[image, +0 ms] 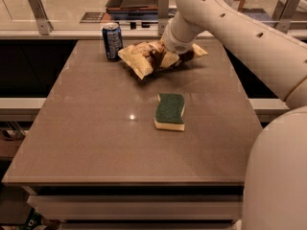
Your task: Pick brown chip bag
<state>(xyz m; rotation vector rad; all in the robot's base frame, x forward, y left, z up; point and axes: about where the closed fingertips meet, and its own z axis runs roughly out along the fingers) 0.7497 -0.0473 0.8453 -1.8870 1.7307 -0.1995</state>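
Note:
The brown chip bag point(135, 59) lies crinkled at the far middle of the brown table point(91, 133), its pale yellow ends pointing left and right. My gripper point(163, 59) comes down from the cream arm at the upper right and is pressed into the bag's brown centre. The arm's wrist hides the top of the bag's middle. The bag rests on the table.
A blue soda can point(112, 41) stands upright just left of the bag. A green-and-yellow sponge point(170, 111) lies in front of the bag, mid-table. A counter with metal rail posts point(38, 6) runs behind the table. My own body fills the lower right.

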